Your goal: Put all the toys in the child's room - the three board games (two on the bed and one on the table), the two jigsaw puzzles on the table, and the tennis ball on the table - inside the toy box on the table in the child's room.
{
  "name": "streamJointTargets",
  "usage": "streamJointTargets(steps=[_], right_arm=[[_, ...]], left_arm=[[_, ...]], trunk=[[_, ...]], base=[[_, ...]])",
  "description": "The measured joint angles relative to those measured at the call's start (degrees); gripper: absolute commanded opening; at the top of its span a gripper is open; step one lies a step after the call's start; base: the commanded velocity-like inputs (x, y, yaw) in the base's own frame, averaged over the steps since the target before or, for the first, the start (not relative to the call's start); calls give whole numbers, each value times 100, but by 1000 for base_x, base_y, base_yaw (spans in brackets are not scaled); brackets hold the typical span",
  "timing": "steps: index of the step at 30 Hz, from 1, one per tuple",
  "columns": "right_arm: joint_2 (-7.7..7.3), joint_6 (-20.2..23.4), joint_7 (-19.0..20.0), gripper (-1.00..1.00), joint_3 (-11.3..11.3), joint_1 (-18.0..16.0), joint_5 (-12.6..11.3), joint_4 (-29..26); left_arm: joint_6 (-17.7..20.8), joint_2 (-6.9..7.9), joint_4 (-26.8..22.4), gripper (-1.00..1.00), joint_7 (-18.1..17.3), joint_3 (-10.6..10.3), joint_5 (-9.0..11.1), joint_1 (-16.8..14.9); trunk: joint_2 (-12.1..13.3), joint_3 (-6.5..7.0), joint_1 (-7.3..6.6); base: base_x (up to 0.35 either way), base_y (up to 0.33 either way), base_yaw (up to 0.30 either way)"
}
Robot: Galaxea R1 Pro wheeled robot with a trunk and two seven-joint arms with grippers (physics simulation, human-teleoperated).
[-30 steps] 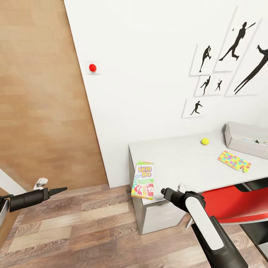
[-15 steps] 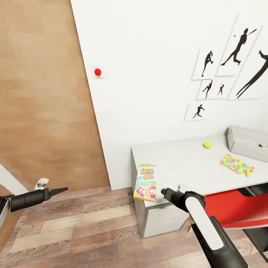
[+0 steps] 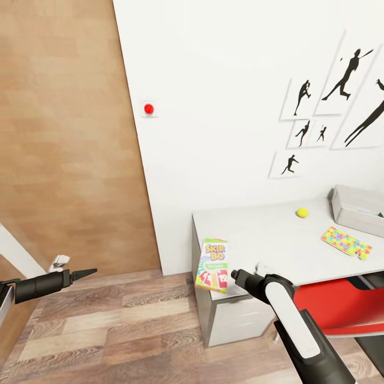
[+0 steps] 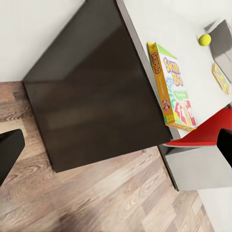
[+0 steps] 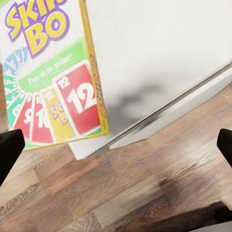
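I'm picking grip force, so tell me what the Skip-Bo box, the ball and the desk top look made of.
Skip-Bo box: seemingly printed cardboard with a smooth cover, sharp folded edges.
Tennis ball: yellow-green and matte; probably felt, but too small to confirm.
Table: pale grey, smooth, even top, likely laminate or painted board; the render leaves it open.

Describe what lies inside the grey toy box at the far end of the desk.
Inside the toy box, only slivers of something colourful show above its near wall. That wall hides most of the inside, so what lies there cannot be told. The puzzle and tennis ball lie outside on the desk.
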Motion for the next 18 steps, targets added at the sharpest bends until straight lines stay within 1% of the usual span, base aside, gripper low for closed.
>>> streamJointTargets(steps=[9,15,18], right_arm=[[-2,0,0,100,-5,-1,4,1],[-3,0,2,100,-105,-1,-1,1],[-3,0,2,100,-121,-1,-3,1]], left_arm=[[36,11,0,100,-10,-2,3,0],[38,16,0,100,-9,19,-1,0],[39,22,0,100,-8,27,-1,0]], trunk=[[0,81,0],[0,135,0],[0,162,0]], base=[[0,0,89],[0,0,89],[0,0,89]])
